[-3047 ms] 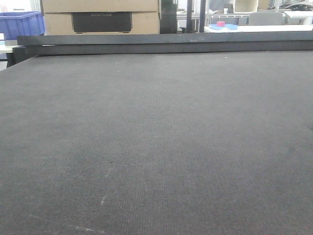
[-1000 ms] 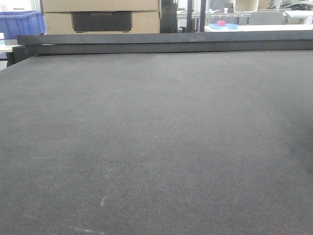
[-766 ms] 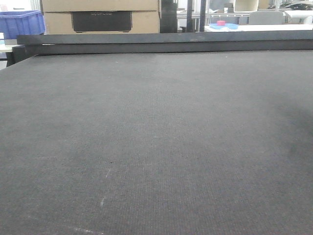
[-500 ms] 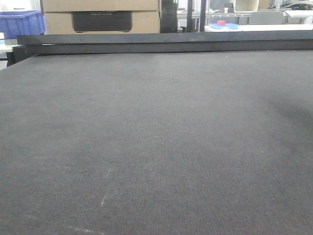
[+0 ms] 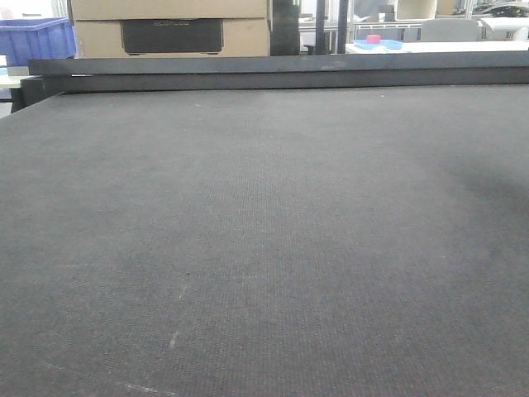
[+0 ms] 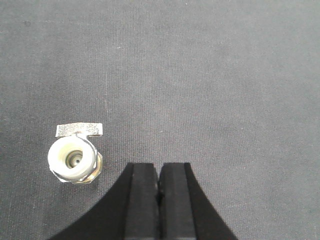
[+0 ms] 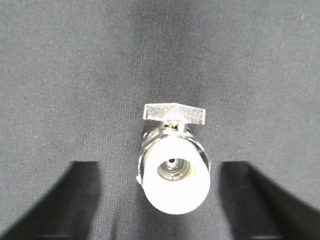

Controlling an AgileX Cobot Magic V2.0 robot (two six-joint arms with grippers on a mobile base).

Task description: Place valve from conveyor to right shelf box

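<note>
**On the conveyor, a valve sits between the open right hand's fingers**

Across the front-facing view, the conveyor (image 5: 264, 248) fills nearly the whole picture with its dark grey woven belt. A dark rail (image 5: 281, 70) runs along its far edge. Behind the rail stand a cardboard box (image 5: 169, 25) and, at far left, a blue crate (image 5: 37, 37).

Below the left wrist camera, the left hand (image 6: 159, 190) has its two black fingers (image 6: 142, 200) pressed together with nothing between them. The valve (image 6: 74, 160) rests on the belt to their left in the picture, near but apart. Its white round end faces the camera and its flat metal handle lies just past it.

Under the right wrist camera, the right hand (image 7: 160, 172) is spread wide, with blurred dark fingers (image 7: 75, 200) at either lower corner. The valve (image 7: 173, 175) sits on the belt between them, with belt showing on both sides, white end toward the camera.
</note>
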